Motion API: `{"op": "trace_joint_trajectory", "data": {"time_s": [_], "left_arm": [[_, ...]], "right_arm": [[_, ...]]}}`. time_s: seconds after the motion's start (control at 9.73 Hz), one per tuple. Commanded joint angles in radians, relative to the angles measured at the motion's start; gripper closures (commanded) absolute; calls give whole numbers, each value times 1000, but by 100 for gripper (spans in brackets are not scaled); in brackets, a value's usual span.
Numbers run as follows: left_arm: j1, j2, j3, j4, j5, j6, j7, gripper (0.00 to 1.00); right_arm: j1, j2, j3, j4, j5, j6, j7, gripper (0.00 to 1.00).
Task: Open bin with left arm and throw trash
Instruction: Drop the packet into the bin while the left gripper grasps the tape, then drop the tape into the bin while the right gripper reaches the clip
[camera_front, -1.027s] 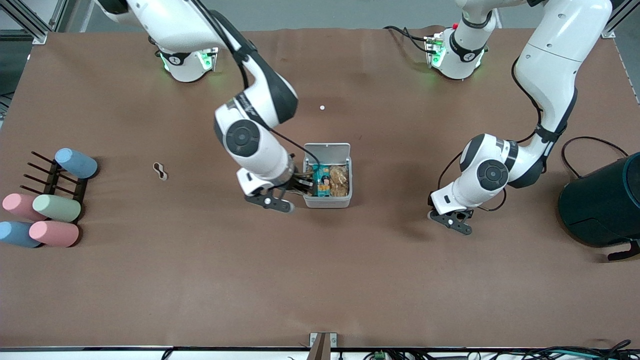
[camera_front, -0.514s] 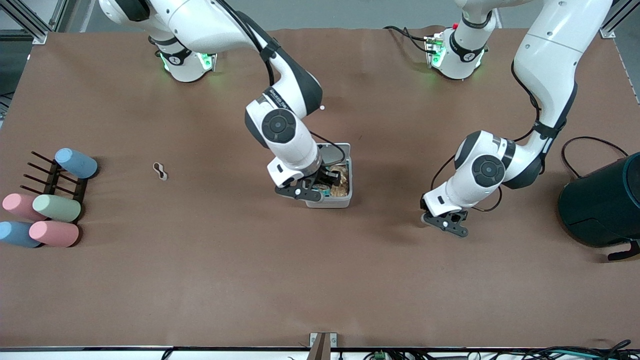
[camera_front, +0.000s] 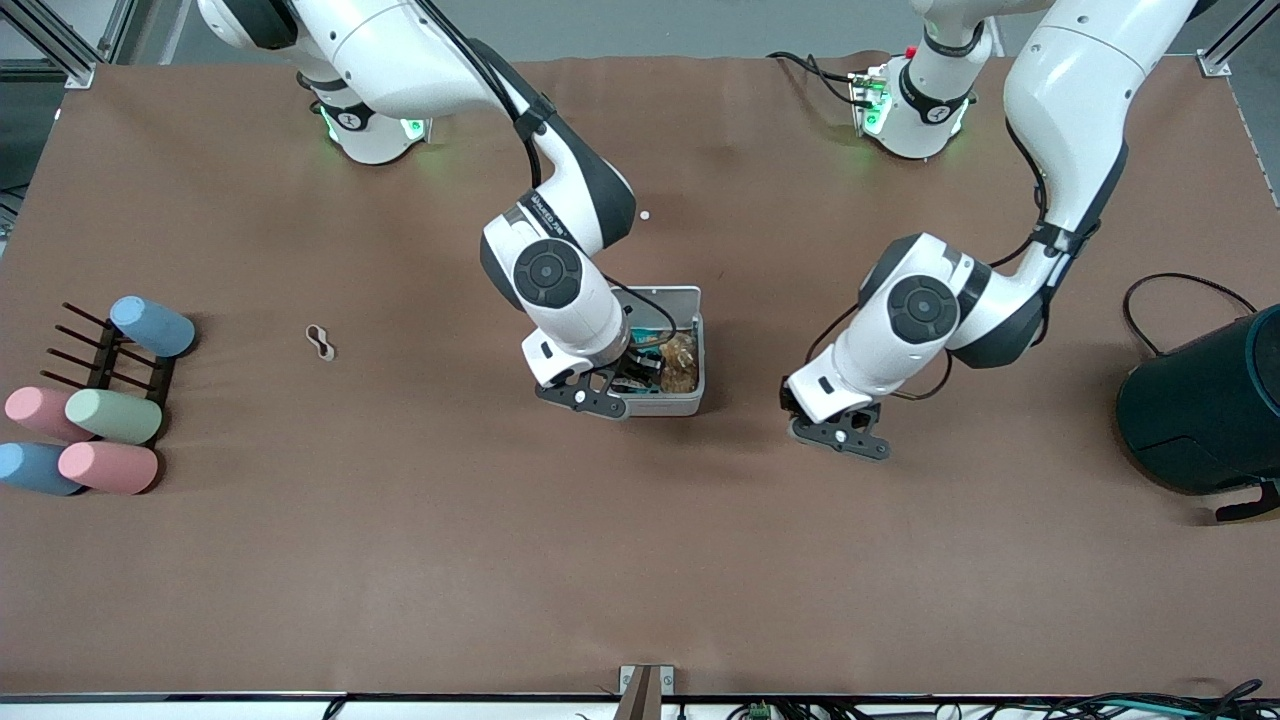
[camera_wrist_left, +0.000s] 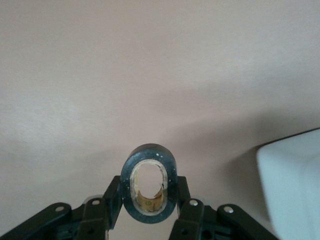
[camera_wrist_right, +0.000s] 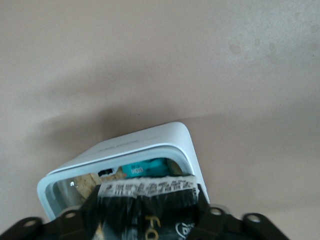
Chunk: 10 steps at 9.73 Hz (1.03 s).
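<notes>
The white bin (camera_front: 664, 406) stands mid-table with its lid (camera_front: 668, 297) up. My right gripper (camera_front: 640, 372) hangs over its opening. In the right wrist view the black snack wrapper (camera_wrist_right: 145, 190) fills the gap between that gripper's (camera_wrist_right: 147, 206) wide-spread fingers, just above the bin's rim (camera_wrist_right: 191, 159). My left gripper (camera_front: 836, 436) hovers over the table beside the bin, toward the left arm's end. It is shut on the dark tape-roll ring (camera_wrist_left: 150, 152), which stands upright in the left gripper (camera_wrist_left: 149, 183). The white figure-eight loop (camera_front: 319, 342) lies toward the right arm's end.
A teal packet and brown snack bag (camera_front: 680, 362) lie inside the bin. The bin's corner (camera_wrist_left: 295, 185) shows in the left wrist view. A big dark teal container (camera_front: 1210, 410) stands at the left arm's end. Pastel cylinders (camera_front: 108, 466), a black rack (camera_front: 110, 352) and a white dot (camera_front: 645, 215) are also there.
The right gripper has moved only a little, still over the bin's opening. The left gripper has moved toward the bin with the ring in it.
</notes>
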<state>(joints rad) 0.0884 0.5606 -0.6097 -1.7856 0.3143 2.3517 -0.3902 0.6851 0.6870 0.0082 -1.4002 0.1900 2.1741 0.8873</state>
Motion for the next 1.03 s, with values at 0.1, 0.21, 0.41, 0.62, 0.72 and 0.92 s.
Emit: {"op": "trace_joint_trajectory", "data": {"time_s": [0.1, 0.21, 0.41, 0.62, 0.72, 0.92], "left_arm": [[-44, -7, -51, 21, 8, -19, -187, 100], [-70, -7, -58, 29, 8, -19, -246, 100], [-110, -5, -58, 38, 9, -19, -320, 100], [-148, -5, -58, 54, 8, -20, -372, 100], [-176, -4, -58, 60, 9, -31, -406, 100], [-217, 9, -55, 69, 20, -35, -467, 90]], "right_arm": [[17, -7, 7, 3, -18, -42, 19, 0], [5, -12, 7, 4, -18, -75, 18, 0], [-45, -46, 7, 6, -15, -208, 15, 0], [-123, -105, 15, 0, -4, -227, 9, 0], [-136, -124, 16, -11, -3, -235, 5, 0], [-183, -180, 16, -72, 2, -249, -5, 0]]}}
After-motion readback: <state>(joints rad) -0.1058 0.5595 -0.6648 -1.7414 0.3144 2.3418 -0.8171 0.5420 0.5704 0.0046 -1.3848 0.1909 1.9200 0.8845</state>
